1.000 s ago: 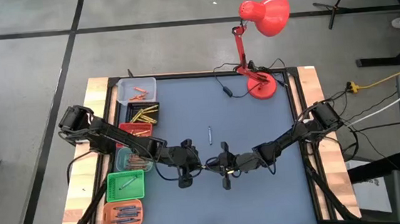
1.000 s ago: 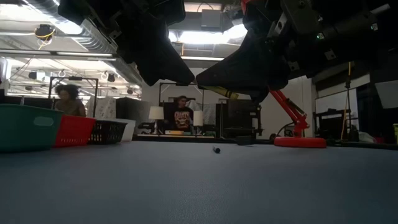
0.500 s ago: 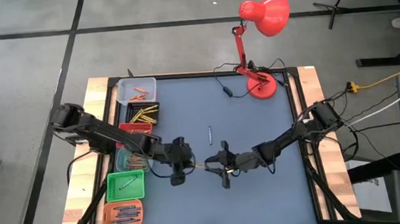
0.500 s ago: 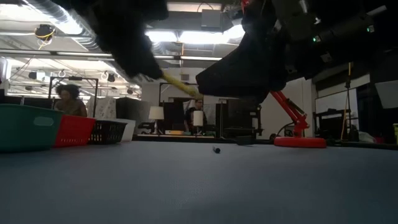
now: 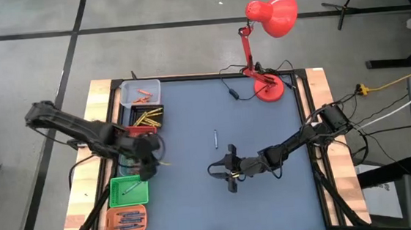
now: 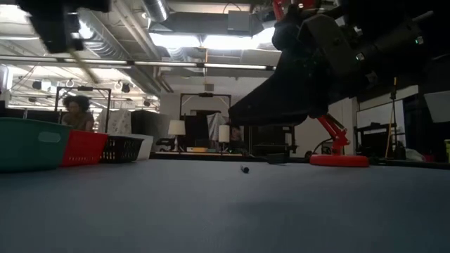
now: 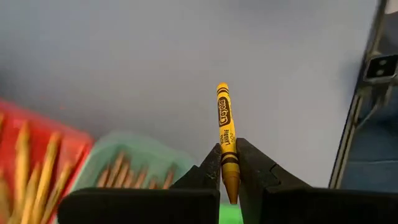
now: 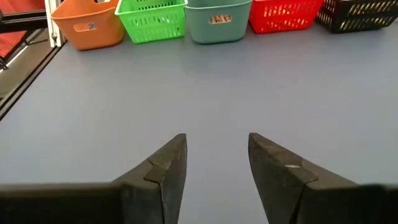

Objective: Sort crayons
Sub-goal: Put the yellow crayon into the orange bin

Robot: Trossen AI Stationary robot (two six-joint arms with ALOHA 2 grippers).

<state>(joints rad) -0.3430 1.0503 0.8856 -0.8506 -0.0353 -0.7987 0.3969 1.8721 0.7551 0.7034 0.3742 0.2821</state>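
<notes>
My left gripper [image 5: 150, 157] hangs above the teal bin [image 5: 126, 164] at the table's left side, shut on a yellow crayon [image 7: 224, 122]. The same crayon shows in the low view as a slanting stick [image 6: 85, 67] below the gripper. My right gripper [image 5: 216, 170] stands open near the table's middle with nothing between its fingers [image 8: 166, 163]. A single pale crayon [image 5: 215, 138] lies flat on the blue mat, toward the far edge from the right gripper. My left gripper pinches the yellow crayon near one end [image 7: 229, 167] between its two fingers. The crayon runs along the fingers and sticks out well past their tips. The fingers slant down from above. The crayon is lifted clear, over the bins.
A row of small bins lines the left edge: clear bin [image 5: 142, 93], black bin [image 5: 147, 118] with yellow crayons, red bin, teal bin, green bin [image 5: 129, 189], orange bin [image 5: 126, 220]. A red desk lamp [image 5: 264, 22] and its cable [image 5: 230, 95] stand at the far right.
My right gripper has opened and let go of the yellow crayon, staying in place. My left gripper, shut on the crayon, has pulled away from it toward the table's left edge and up, rolling as it went, and now hangs over the bins.
</notes>
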